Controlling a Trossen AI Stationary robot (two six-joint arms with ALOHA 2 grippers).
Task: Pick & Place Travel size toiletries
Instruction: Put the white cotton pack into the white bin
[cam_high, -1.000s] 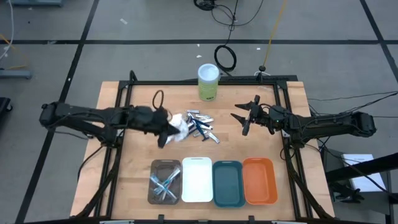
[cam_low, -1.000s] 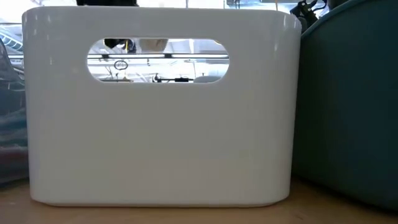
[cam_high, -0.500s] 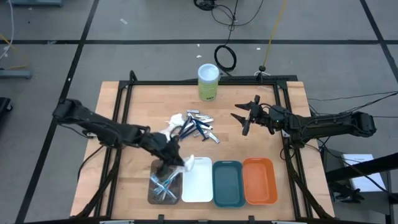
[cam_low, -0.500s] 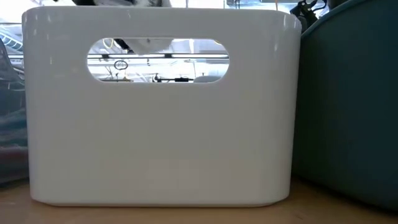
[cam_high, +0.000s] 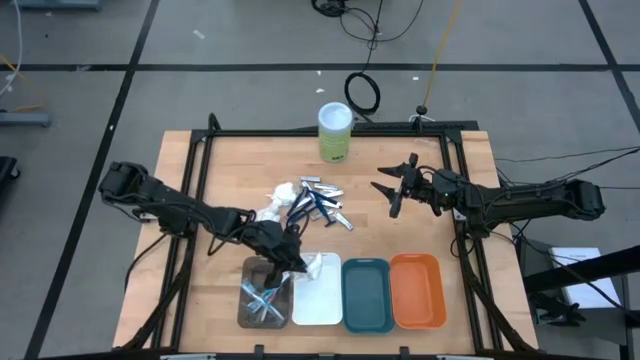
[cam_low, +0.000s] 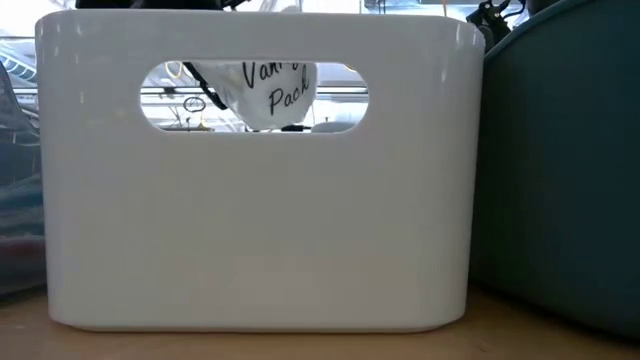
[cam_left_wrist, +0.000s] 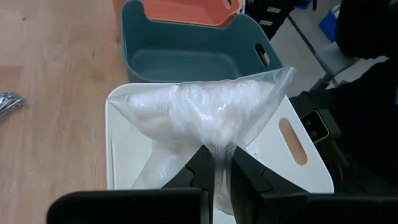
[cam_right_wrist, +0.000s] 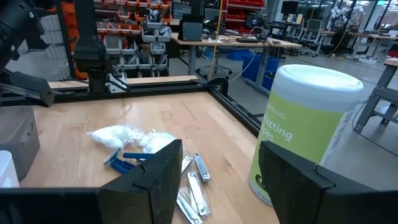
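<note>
The left tool (cam_left_wrist: 214, 177) pinches the gathered neck of a clear plastic pouch of white wadding (cam_left_wrist: 208, 121) and holds it over the white tray (cam_left_wrist: 311, 163), so that the soft bulk hangs clear of the fingers and would fall inside the tray walls, not on the rim. The pouch is thin, crinkled film, glossy where it catches light, with a puffy, shapeless filling; through the tray's handle slot in the low view it shows as a rounded white bag with dark printed lettering. The white tray is smooth, rounded plastic with an oval cut-out handle, and is otherwise bare inside. Just beyond it sit a teal tray (cam_left_wrist: 186, 53) and an orange tray (cam_left_wrist: 180, 12) of the same moulded shape, while on its other side the brown tray (cam_high: 266, 291) already holds a few toiletries, apparently sorted by kind. The unsorted heap (cam_high: 305, 203) lies up the tabletop (cam_high: 200, 180) from the white tray: more white wads, dark blue razors and flat shiny metal clippers. The right tool (cam_high: 390, 190) waits half open, well away from the white tray, near a green-and-white canister (cam_high: 335, 131).
</note>
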